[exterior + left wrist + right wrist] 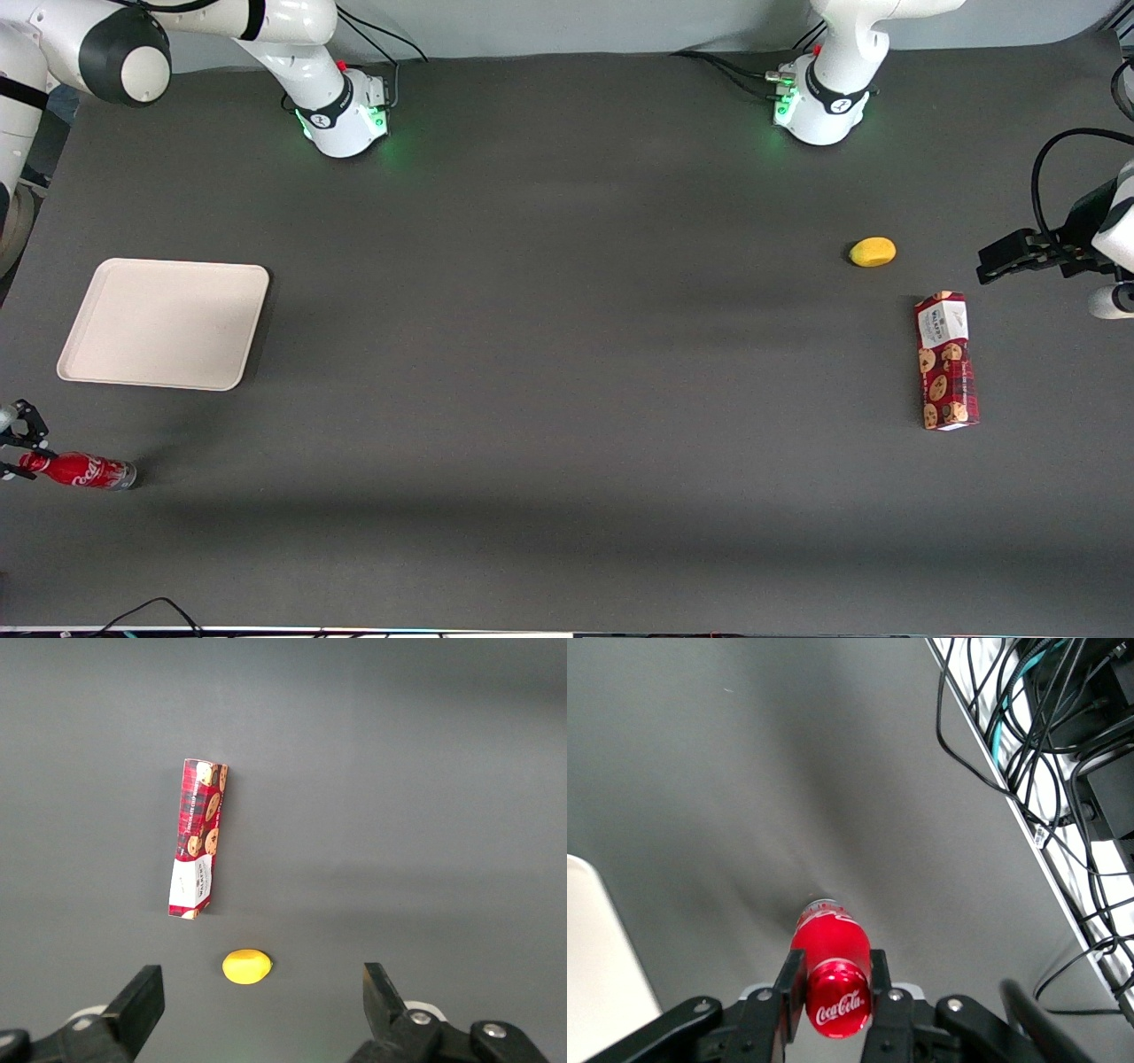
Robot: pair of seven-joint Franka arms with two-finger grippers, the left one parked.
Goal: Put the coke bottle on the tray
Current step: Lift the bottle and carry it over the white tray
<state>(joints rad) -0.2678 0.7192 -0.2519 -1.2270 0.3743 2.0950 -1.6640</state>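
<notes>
The coke bottle (pixel 81 470) is a slim red bottle with white script, held upright near the table's working-arm end, nearer the front camera than the tray. My right gripper (pixel 24 454) is at the bottle's cap end, and its fingers (pixel 788 988) press both sides of the neck. The red cap (pixel 838 1011) faces the wrist camera, between the jaws (pixel 833 992). The silvery base points away from the gripper. The off-white tray (pixel 165 322) lies flat, apart from the bottle, and its edge also shows in the right wrist view (pixel 598 979).
A red cookie box (pixel 946 361) and a yellow lemon-like object (pixel 873 252) lie toward the parked arm's end, also in the left wrist view: box (pixel 198 840), yellow object (pixel 246 966). The table edge with cables (pixel 1028 744) runs close to the bottle.
</notes>
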